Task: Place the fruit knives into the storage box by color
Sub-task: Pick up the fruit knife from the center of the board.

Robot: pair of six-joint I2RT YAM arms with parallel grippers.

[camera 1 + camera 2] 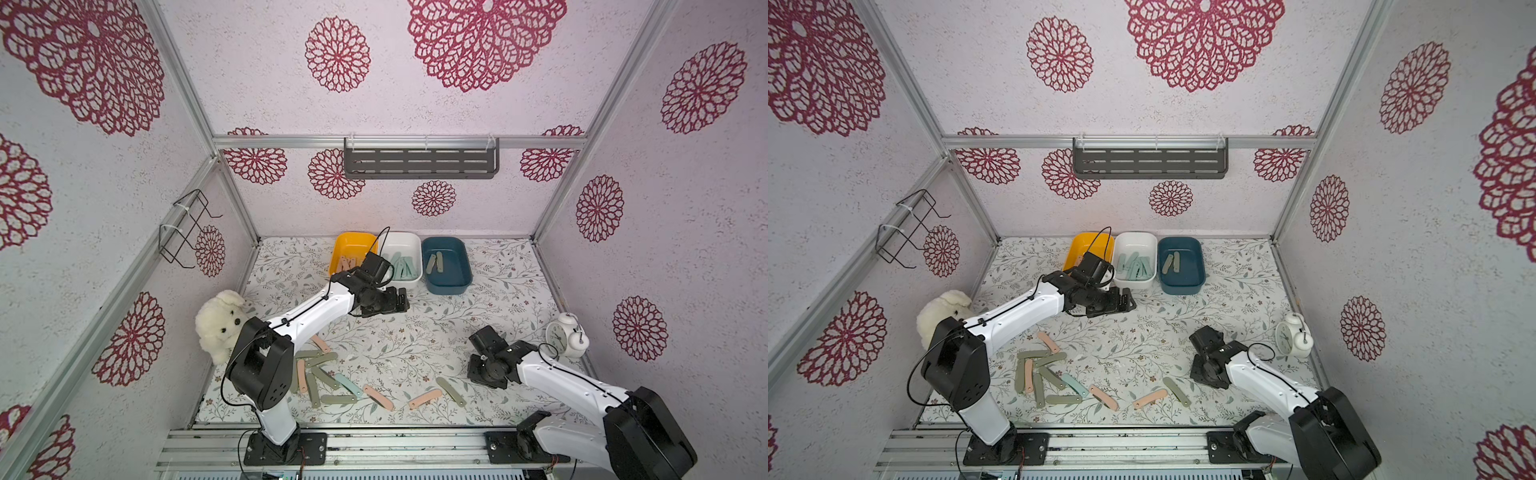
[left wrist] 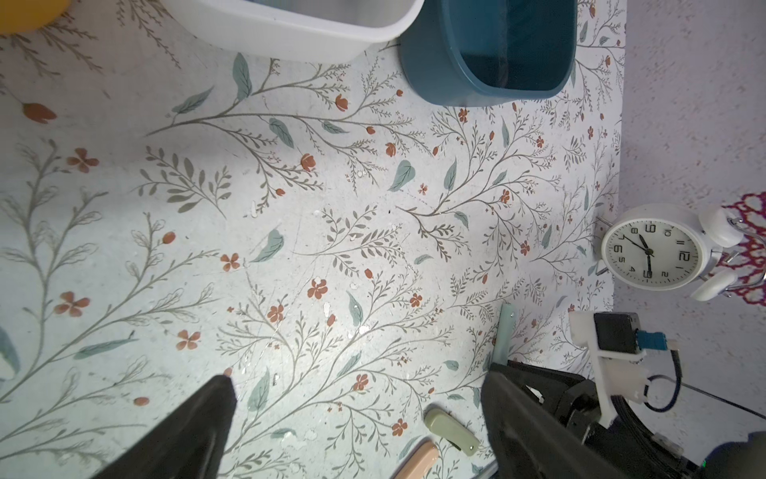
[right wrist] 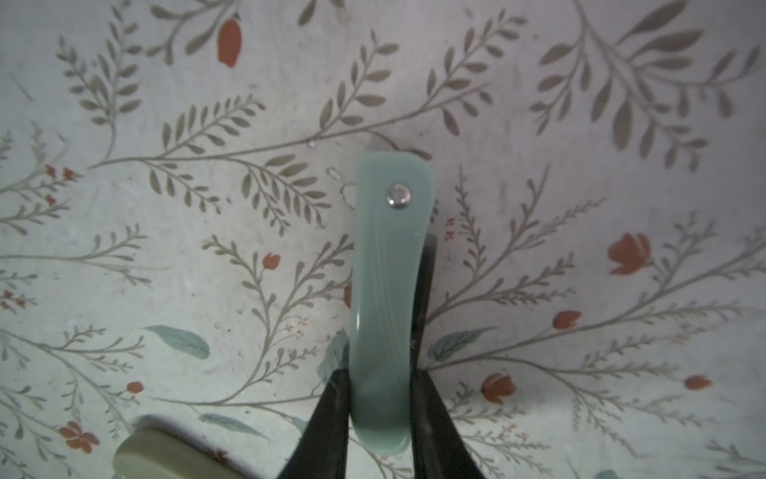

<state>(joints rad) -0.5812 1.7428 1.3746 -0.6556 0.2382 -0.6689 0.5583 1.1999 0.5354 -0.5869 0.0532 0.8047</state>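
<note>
My right gripper [image 3: 379, 373] is shut on a mint-teal fruit knife [image 3: 389, 269], which hangs just over the floral table. In both top views this gripper [image 1: 484, 370] is low at the front right and hides the knife. My left gripper [image 2: 360, 375] is open and empty, in front of the white box [image 1: 411, 284]. The yellow box [image 1: 345, 239] holds peach knives, the white one mint knives, the blue box [image 1: 451, 289] olive ones. Loose knives lie at the front: a pile of olive and peach ones, a mint one [image 1: 348, 384], two peach ones [image 1: 378, 397] [image 1: 424, 399] and an olive one [image 1: 451, 391].
A white plush dog [image 1: 220, 324] sits at the left edge beside the left arm. A white alarm clock [image 1: 567, 334] stands at the right edge behind the right arm. A dark shelf [image 1: 419, 160] and a wire rack [image 1: 183, 228] hang on the walls.
</note>
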